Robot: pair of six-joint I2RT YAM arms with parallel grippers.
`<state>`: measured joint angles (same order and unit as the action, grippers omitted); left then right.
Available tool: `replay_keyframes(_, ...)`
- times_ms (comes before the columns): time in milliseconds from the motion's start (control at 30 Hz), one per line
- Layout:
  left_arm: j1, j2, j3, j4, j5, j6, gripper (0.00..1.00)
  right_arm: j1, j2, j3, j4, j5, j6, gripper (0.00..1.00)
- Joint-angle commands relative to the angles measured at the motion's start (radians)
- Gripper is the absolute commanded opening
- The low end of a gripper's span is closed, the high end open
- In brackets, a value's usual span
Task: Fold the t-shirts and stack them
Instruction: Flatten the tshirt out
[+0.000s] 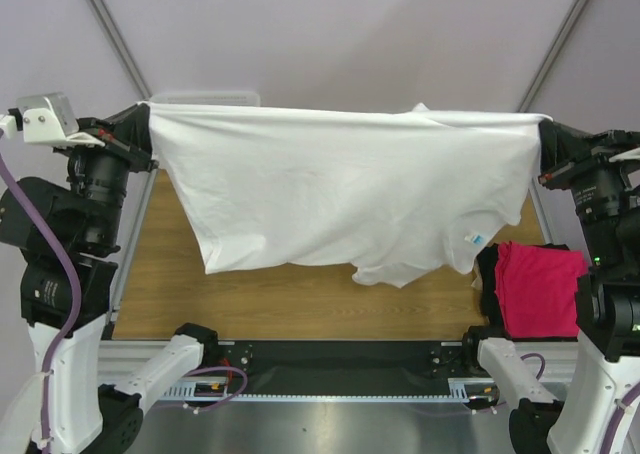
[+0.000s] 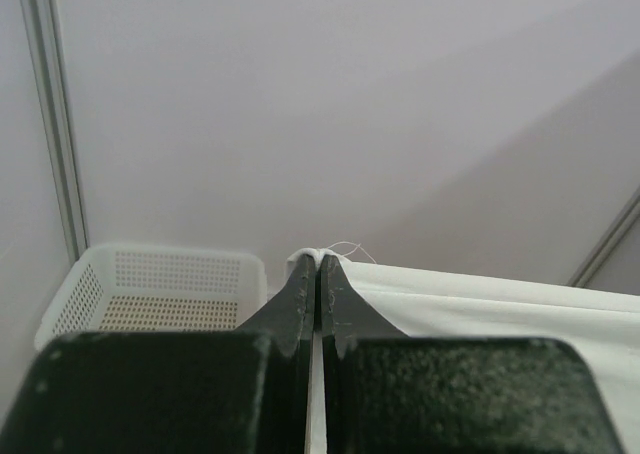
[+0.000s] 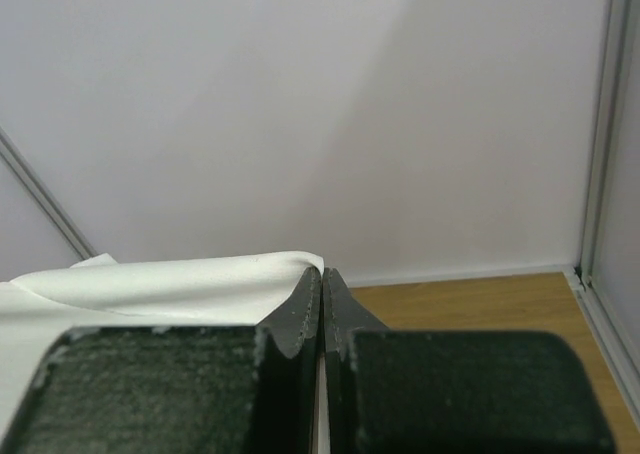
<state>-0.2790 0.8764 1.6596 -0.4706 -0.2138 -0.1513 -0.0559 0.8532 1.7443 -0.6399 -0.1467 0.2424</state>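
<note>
So, the white t-shirt (image 1: 340, 189) was stretched wide across the upper half of the top view, hanging over the counter (image 1: 300, 309) between both arms. The left gripper (image 2: 319, 266) was pinched tight on the shirt's top corner at the upper left of the frame. Its wrist view showed the fingers together with a bit of white cloth poking out at the tips. The right gripper (image 3: 323, 274) was likewise clamped on the opposite top corner at upper right, cloth edge at its fingertips.

The top edge ran nearly level between them. The lower hem hung uneven, with the small blue-white tag (image 1: 475, 238) near its lower right.

The magenta t-shirt (image 1: 538, 289) lay folded at the lower right of the counter, on top of the black t-shirt (image 1: 487, 271), which showed at its left edge. The white mesh basket (image 2: 150, 289) sat at far left, beyond the left gripper.
</note>
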Motion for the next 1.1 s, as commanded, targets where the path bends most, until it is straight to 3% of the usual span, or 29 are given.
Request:
replay_keyframes(0,0.015,0.039,0.048,-0.107,-0.015,0.001,0.0,-0.01,0.014,-0.023,-0.075,0.125,-0.014,0.0)
replay_keyframes(367,0.015,-0.044,-0.132,-0.023,0.045,0.013,0.0,-0.01,-0.025,-0.155,-0.02,0.194,-0.003,0.0)
replay_keyframes(633,0.015,0.032,-0.156,-0.106,-0.001,-0.094,0.0,-0.01,0.007,-0.238,0.02,0.171,0.037,0.0)
replay_keyframes(1067,0.015,0.079,-0.173,0.059,-0.048,-0.073,0.0,-0.013,0.151,-0.243,0.173,0.156,0.032,0.0)
